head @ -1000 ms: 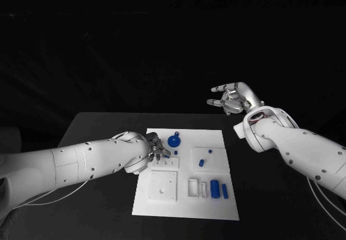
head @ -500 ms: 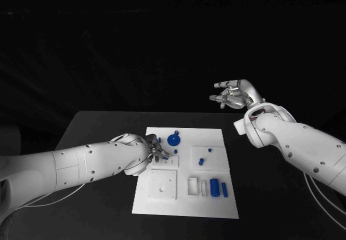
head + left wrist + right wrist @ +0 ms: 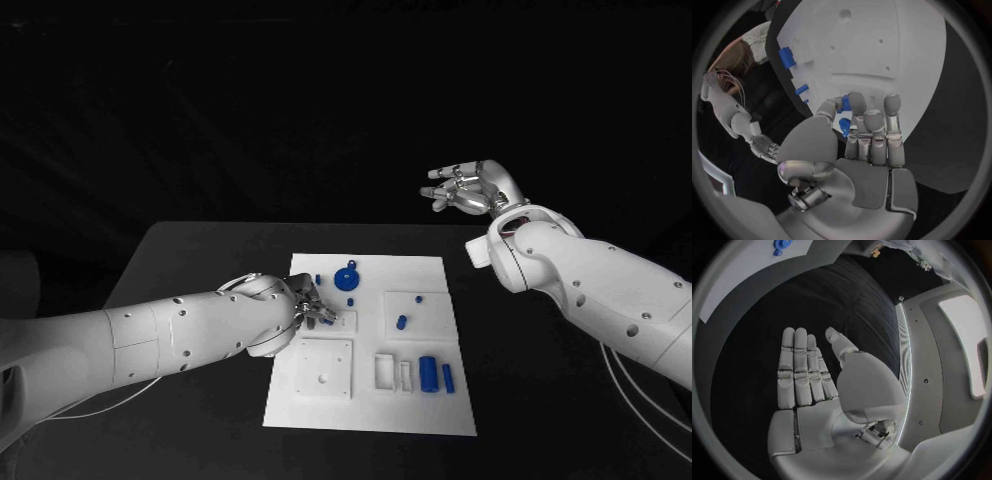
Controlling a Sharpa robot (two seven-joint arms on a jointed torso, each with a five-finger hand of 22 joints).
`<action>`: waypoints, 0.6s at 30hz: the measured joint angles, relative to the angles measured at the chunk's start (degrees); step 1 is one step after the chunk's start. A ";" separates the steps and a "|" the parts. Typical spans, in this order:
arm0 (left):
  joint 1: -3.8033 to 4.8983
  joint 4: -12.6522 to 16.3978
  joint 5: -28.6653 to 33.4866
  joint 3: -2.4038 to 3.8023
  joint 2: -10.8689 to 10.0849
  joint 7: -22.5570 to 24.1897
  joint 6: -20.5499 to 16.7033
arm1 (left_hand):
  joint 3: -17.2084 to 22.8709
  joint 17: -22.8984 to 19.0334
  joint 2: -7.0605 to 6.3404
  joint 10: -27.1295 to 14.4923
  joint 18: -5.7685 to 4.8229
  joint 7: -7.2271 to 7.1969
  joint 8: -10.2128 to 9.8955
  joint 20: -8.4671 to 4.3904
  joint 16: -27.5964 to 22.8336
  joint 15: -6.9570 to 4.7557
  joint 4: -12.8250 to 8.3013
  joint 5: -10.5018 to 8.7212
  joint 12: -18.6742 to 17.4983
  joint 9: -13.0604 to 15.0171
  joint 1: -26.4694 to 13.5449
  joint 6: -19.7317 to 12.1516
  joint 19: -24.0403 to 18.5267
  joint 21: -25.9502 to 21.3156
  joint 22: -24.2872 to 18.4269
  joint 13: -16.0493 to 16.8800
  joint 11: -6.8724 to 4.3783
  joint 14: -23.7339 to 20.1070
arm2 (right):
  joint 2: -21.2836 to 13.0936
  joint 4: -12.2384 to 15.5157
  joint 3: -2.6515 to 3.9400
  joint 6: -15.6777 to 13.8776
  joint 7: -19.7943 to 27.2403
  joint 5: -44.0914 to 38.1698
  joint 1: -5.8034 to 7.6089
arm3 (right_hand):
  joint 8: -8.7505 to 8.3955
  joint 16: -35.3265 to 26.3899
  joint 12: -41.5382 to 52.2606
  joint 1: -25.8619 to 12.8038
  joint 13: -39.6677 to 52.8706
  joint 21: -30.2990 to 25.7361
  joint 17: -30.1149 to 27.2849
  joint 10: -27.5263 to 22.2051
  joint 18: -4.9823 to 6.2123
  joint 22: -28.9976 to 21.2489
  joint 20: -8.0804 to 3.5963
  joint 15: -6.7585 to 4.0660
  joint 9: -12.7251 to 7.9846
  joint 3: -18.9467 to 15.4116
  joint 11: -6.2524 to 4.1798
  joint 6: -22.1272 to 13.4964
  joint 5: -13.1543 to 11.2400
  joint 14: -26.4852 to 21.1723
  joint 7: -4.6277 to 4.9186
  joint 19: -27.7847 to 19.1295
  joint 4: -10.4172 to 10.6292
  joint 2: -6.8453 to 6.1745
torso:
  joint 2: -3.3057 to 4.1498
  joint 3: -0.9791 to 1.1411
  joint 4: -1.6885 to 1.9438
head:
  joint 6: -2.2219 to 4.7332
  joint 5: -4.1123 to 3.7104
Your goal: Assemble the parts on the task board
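- Two blue parts [image 3: 438, 376] lie near my board's [image 3: 371, 415] near right corner.
- My left hand [image 3: 307, 305] pinches a blue part [image 3: 844, 126] over the board's left edge.
- My right hand [image 3: 469, 189] hovers beyond the table's [image 3: 188, 250] far edge, fingers apart, empty.

The white task board [image 3: 372, 400] lies flat mid-table, long side running away from the robot; a round blue part [image 3: 346, 279] sits near its far edge; a small blue piece [image 3: 402, 323] lies mid-board; two blue cylinders [image 3: 428, 374] lie side by side near the right edge.
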 measured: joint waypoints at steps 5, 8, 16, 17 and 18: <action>-0.16 -0.14 -0.73 0.00 0.03 0.03 -0.09 | 0.00 -0.02 0.00 0.01 0.00 -0.01 -0.01 0.00 0.00 0.00 0.00 0.00 0.00 -0.01 0.00 0.01 0.00 -0.14 0.16 0.00 0.00 0.00 | 0.08 -0.04 0.00 0.21 0.21 0.73 0.01 | 0.00 0.67 -0.05 0.00 0.00 0.51 -1.10 0.13 -0.01 -1.66 -0.01 0.00 0.00 -0.19 -0.01 0.00 0.00 0.00 0.00 0.36 -0.20 0.00 | 0.00 0.02 0.01 | -0.08 -0.04; -0.22 -0.22 -1.07 0.00 0.04 0.07 -0.16 | 0.00 -0.05 -0.01 0.01 0.00 -0.02 -0.02 0.00 0.00 0.01 0.00 -0.05 0.00 -0.06 0.00 0.02 0.00 -0.25 0.28 0.00 0.00 0.00 | 0.10 -0.09 0.00 0.27 0.28 1.05 0.01 | 0.00 0.87 -0.05 0.00 0.00 0.83 -1.40 0.13 -0.01 -2.21 -0.01 0.00 0.00 -0.23 -0.01 0.00 0.00 0.00 0.00 0.36 -0.23 0.00 | 0.00 0.02 0.01 | -0.09 -0.08; -0.28 -0.38 -1.68 0.01 0.18 0.12 -0.23 | -0.07 -0.05 -0.08 -0.03 0.00 -0.03 -0.13 0.03 -0.14 0.01 -0.08 0.16 -0.28 -0.17 -0.08 0.03 0.44 -1.00 0.94 0.00 0.04 0.00 | 0.20 -0.21 0.00 0.29 0.30 1.60 0.01 | 0.00 1.15 -0.05 0.00 0.01 1.14 -1.82 0.15 -0.01 -3.03 -0.01 0.00 -0.01 -0.22 -0.02 0.30 0.00 0.00 -0.07 0.36 -0.23 -0.01 | 0.00 0.02 0.02 | -0.03 -0.10; -0.28 -0.40 -1.73 0.01 0.21 0.12 -0.22 | -0.07 -0.05 -0.09 -0.03 0.00 -0.03 -0.13 0.11 -0.22 0.01 -0.08 0.16 -0.33 -0.26 -0.08 0.03 0.52 -1.27 1.13 0.00 0.04 0.00 | 0.23 -0.25 0.00 0.29 0.30 1.65 0.01 | 0.00 1.15 -0.05 0.00 0.01 1.14 -1.88 0.26 -0.01 -3.17 -0.01 0.00 -0.01 -0.22 -0.13 0.39 0.00 0.00 0.01 0.36 -0.23 0.00 | 0.01 0.02 0.02 | -0.03 -0.10; -0.28 -0.41 -1.77 0.01 0.23 0.13 -0.22 | -0.07 -0.05 -0.09 -0.03 -0.01 -0.03 -0.13 0.11 -0.22 0.02 -0.08 0.16 -0.33 -0.26 -0.08 0.03 0.51 -1.33 1.23 0.00 0.05 0.00 | 0.25 -0.27 0.00 0.29 0.29 1.68 0.01 | 0.00 1.15 -0.05 0.00 0.01 1.14 -1.89 0.34 -0.01 -3.24 -0.01 0.00 -0.01 -0.22 -0.21 0.39 0.00 0.00 0.01 0.36 -0.23 -0.01 | 0.01 0.02 0.02 | -0.02 -0.09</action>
